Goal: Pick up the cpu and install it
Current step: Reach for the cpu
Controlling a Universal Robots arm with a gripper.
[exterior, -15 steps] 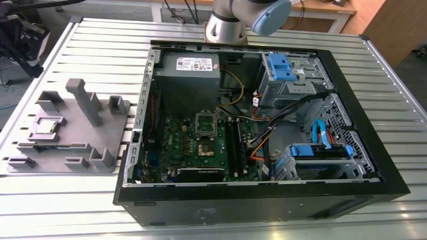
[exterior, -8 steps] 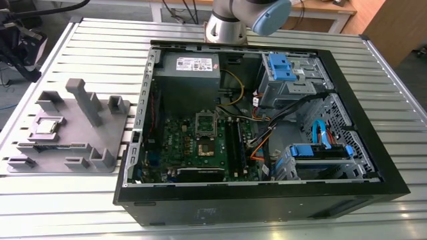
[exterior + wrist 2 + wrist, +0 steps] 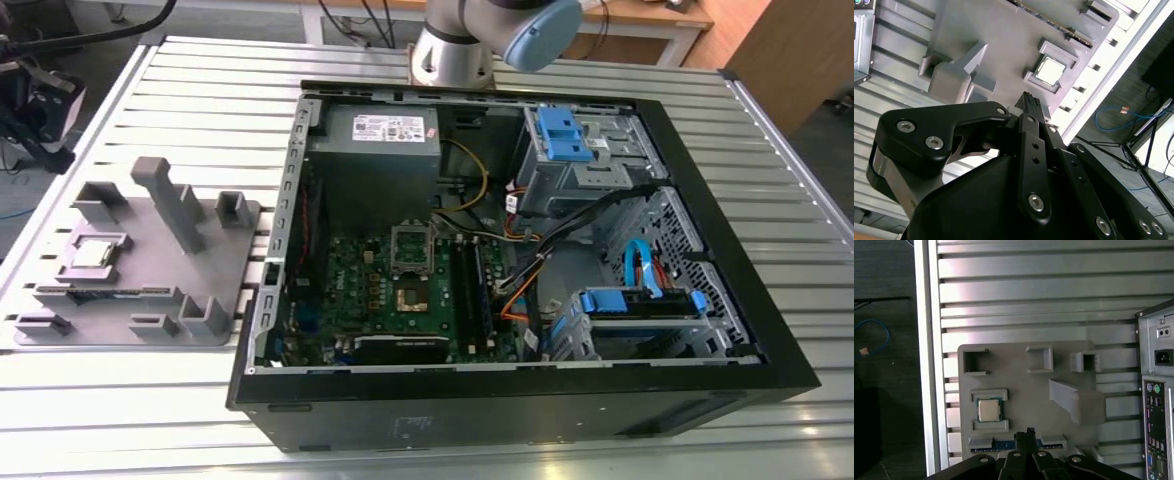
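The cpu, a small square chip with a shiny silver top, lies flat in a raised pocket of the grey fixture plate at the exterior view's left. Both wrist views look down on it: cpu, cpu. My gripper hangs well above the fixture plate, its black fingertips closed together with nothing between them. In the second wrist view the gripper tip points a little short of the cpu. Inside the open computer case, the motherboard's socket lies uncovered with its bracket swung up.
The fixture carries tall grey blocks and a memory stick in a slot beside the cpu. The case holds cables, blue drive cages and a power supply. The slatted metal table ends just beyond the fixture.
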